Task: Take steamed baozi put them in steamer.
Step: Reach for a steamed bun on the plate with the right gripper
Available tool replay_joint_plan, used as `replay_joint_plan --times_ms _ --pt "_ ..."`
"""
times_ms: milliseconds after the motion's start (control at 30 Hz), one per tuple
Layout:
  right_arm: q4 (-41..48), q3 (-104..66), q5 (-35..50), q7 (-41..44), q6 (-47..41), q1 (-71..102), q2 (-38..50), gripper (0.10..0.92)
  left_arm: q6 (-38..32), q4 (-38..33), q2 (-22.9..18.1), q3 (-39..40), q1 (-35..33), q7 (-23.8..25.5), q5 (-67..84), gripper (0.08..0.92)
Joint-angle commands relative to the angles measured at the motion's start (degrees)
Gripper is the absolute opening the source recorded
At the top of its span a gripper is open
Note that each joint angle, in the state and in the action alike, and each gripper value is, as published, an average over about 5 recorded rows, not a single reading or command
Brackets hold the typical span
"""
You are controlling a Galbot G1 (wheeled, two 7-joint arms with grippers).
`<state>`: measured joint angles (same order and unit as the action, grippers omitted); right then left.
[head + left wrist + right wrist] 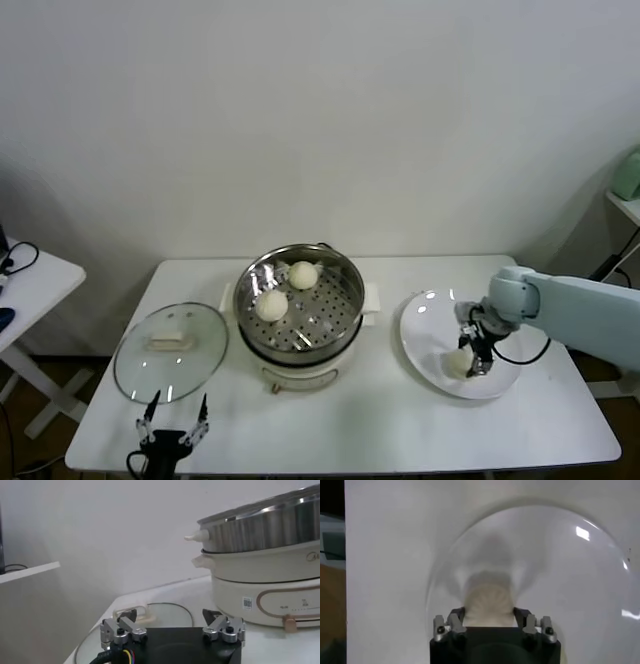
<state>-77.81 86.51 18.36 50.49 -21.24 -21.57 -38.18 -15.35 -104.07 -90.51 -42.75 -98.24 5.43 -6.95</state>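
The steamer [346, 272] stands at the table's middle with two baozi on its perforated tray, one to the left [271, 305] and one behind it [303, 275]. A third baozi [458, 363] lies on the white plate [425, 320] at the right. My right gripper [470, 362] is down on the plate with a finger against each side of that baozi [488, 602]; the right wrist view shows the bun filling the gap of the gripper [488, 616]. My left gripper [173, 418] is open and empty at the table's front left edge. A fourth baozi is on the plate too, mostly hidden by my right gripper.
The round glass lid [170, 350] with a white handle lies flat left of the steamer, just beyond my left gripper [172, 622]. The steamer's cream base [260, 595] rises close by in the left wrist view. A small white side table [30, 280] stands far left.
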Motion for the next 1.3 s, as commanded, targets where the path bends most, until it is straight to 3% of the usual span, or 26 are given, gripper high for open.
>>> replay_joint_plan --times_ms 33,467,867,1100,1300 --pt "-0.4 1.3 0.0 0.6 0.4 -2.2 -0.1 0.646 0.0 0.0 -0.1 0.0 0.1 0.0 0.0 0.823" --pt "-9.3 16.5 2.4 7.1 7.0 -28.3 -1.4 0.628 0.3 -0.9 -0.2 -0.5 0.1 0.0 0.3 0.823" --pt "-11.5 16.1 4.6 11.1 18.3 -45.5 -9.7 0.619 0.3 -1.3 0.0 -0.5 -0.2 0.0 0.5 0.823" --pt "-16.6 9.2 -2.1 9.4 29.2 -46.9 -14.4 0.611 0.2 -1.3 -0.1 -0.3 -0.4 -0.1 0.2 0.823" --pt "-22.3 5.1 -4.8 7.1 33.7 -45.6 -19.0 0.603 0.1 -1.1 0.0 -0.5 -0.4 -0.1 0.2 0.823"
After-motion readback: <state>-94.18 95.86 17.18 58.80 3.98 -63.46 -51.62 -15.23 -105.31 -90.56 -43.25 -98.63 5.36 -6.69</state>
